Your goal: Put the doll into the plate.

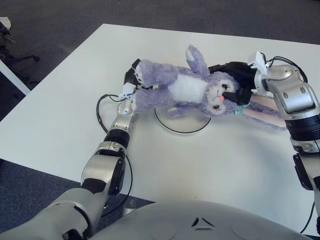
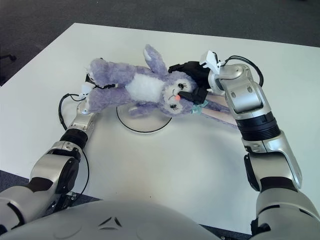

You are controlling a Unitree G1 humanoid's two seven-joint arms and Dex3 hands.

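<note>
A purple plush rabbit doll (image 1: 185, 90) with a white belly hangs stretched between my two hands, lifted off the table. My left hand (image 1: 134, 80) grips its legs at the left end. My right hand (image 1: 235, 80) holds its head, black fingers curled around the face. Its long pink-lined ears (image 1: 262, 114) trail to the right under my right forearm. The white plate (image 1: 181, 120) with a dark rim lies on the table right below the doll's body, partly hidden by it.
The white table (image 1: 60, 115) spreads out on all sides, with its left edge and near edge bordering dark carpet. A black cable (image 1: 102, 107) loops beside my left wrist. A chair base (image 1: 10, 35) stands far left on the floor.
</note>
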